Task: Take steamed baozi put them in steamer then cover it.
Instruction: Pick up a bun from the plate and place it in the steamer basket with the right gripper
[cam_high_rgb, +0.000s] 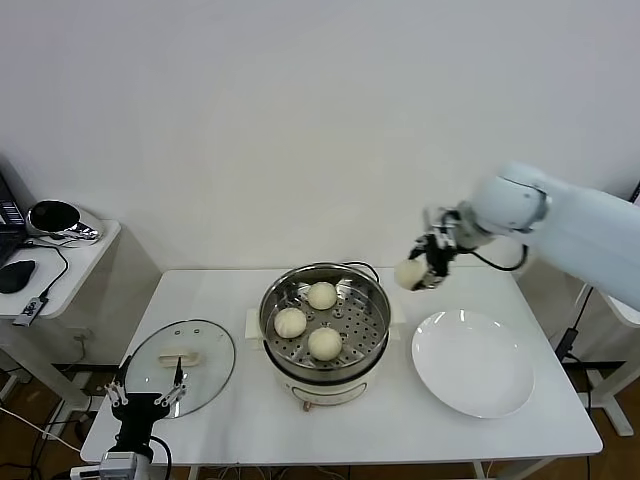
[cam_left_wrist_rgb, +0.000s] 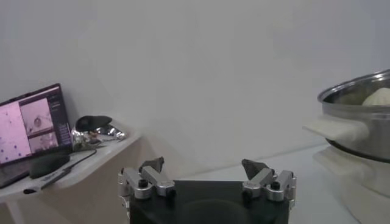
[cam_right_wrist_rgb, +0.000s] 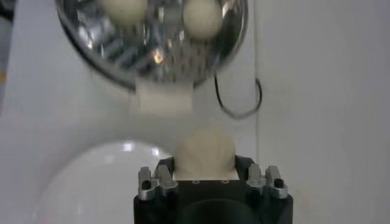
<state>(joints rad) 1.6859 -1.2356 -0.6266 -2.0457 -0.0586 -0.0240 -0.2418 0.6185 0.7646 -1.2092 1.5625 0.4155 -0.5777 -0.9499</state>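
Note:
The steamer (cam_high_rgb: 275, 300), a shiny steel pot on a white base, stands mid-table with three steamed baozi (cam_high_rgb: 321, 295) on its perforated tray. A fourth baozi (cam_high_rgb: 409, 274) hangs in the air to the right of the pot, above the table between pot and plate, with my right gripper (cam_high_rgb: 425, 268) shut on it. The right wrist view shows that baozi (cam_right_wrist_rgb: 205, 149) between the fingers of the right gripper (cam_right_wrist_rgb: 205, 165), with the steamer (cam_right_wrist_rgb: 122, 55) beyond it. My left gripper (cam_high_rgb: 146, 392) is open and empty at the front left, beside the glass lid (cam_high_rgb: 205, 370).
An empty white plate (cam_high_rgb: 472, 362) lies right of the steamer. The steamer's cord (cam_right_wrist_rgb: 237, 103) curls behind the pot. A side table (cam_high_rgb: 60, 270) with a laptop (cam_left_wrist_rgb: 30, 128) and a mouse stands beyond the table's left edge.

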